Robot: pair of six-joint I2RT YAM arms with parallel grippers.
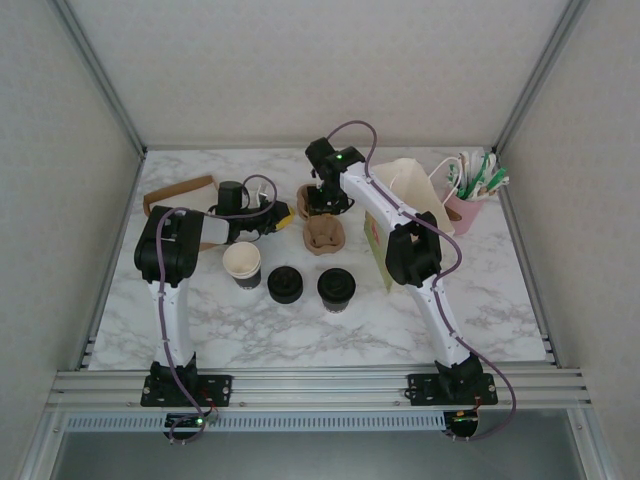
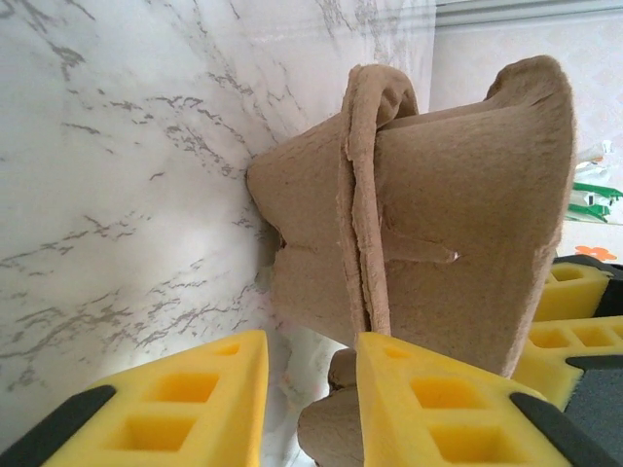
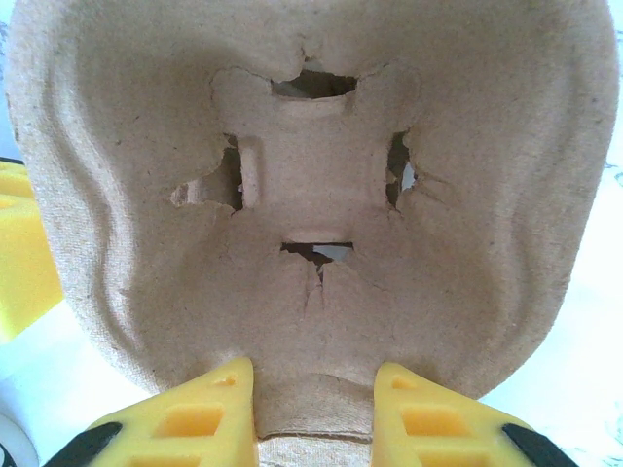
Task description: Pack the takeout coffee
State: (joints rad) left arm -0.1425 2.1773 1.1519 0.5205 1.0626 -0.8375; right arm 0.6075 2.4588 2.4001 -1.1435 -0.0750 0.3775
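The takeout coffee (image 1: pixel 336 288), a small black cup with a black lid, stands on the marble table in front of the arms. My right gripper (image 1: pixel 318 203) (image 3: pixel 314 370) is shut on the rim tab of a brown pulp cup carrier (image 1: pixel 308 194) (image 3: pixel 311 195), which it holds upright. My left gripper (image 1: pixel 283 214) (image 2: pixel 311 341) is open beside that carrier (image 2: pixel 458 195); its right finger (image 2: pixel 428 399) touches the carrier's rim and its left finger stands free over the table. The open paper bag (image 1: pixel 410 210) stands behind the right arm.
A second pulp carrier (image 1: pixel 323 238) lies flat near the middle. An open black cup, cream inside (image 1: pixel 242 262), and a black lidded round (image 1: pixel 284 284) stand left of the coffee. A pink holder of stirrers (image 1: pixel 465 205) is back right, brown cardboard (image 1: pixel 180 195) back left.
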